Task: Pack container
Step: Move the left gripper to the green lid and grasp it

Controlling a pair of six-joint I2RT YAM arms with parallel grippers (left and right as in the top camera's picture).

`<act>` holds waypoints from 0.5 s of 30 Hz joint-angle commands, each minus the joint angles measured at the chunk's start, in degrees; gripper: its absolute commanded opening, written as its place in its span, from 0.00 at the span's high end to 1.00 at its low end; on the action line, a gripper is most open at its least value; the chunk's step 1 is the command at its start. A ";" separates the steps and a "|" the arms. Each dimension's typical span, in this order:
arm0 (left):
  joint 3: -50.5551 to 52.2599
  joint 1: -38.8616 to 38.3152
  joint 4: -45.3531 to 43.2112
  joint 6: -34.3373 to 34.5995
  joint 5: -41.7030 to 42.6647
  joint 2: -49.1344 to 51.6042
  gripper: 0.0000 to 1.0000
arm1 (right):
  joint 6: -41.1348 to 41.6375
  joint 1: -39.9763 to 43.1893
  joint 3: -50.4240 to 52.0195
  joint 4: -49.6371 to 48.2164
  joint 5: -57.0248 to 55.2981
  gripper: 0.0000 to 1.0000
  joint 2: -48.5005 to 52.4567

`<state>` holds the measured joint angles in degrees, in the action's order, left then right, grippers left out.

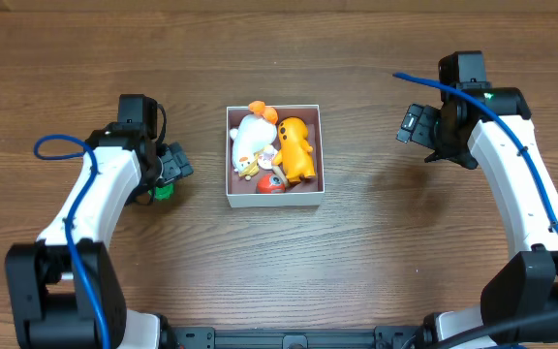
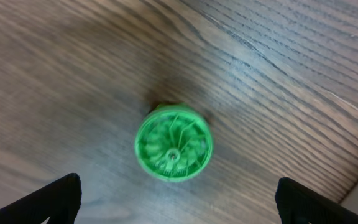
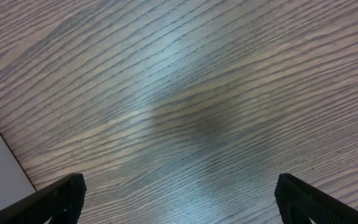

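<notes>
Container (image 1: 298, 201) near left gripper (image 2: 179, 198), spread wide over green disc (image 2: 173, 148), right gripper (image 3: 179, 199) farther off, spread wide, empty

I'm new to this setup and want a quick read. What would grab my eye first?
The white-walled container at the centre of the table, crowded with bright toys, chiefly an orange toy beside a white toy. Next, a vivid green ribbed disc lies on the wood left of the container, under the open left hand.
</notes>
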<state>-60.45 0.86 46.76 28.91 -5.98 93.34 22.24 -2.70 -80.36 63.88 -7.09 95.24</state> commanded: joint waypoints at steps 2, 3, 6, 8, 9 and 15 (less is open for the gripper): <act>0.39 0.50 -1.18 -2.16 1.38 5.60 0.01 | -0.11 0.15 -1.03 -0.33 -0.79 0.00 0.09; 0.39 0.61 -1.46 -2.16 1.38 6.38 0.00 | -0.11 0.15 -1.03 -0.33 -0.79 0.00 0.09; 0.39 0.68 -2.54 -2.16 1.62 8.57 0.00 | -0.11 0.15 -1.03 -0.33 -0.79 0.00 0.09; 0.39 0.68 -3.04 -2.47 1.60 9.60 0.00 | -0.11 0.15 -1.03 -0.33 -0.79 0.00 0.09; 0.39 0.66 -3.54 -3.50 1.84 10.32 0.00 | -0.11 0.15 -1.03 -0.33 -0.79 0.00 0.09; 0.39 0.72 -4.92 -5.79 2.69 12.22 0.03 | -0.11 0.15 -1.03 -0.33 -0.79 0.00 0.09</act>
<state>-60.40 0.91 42.28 25.71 -4.47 104.01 22.24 -2.70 -80.36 63.88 -7.09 95.24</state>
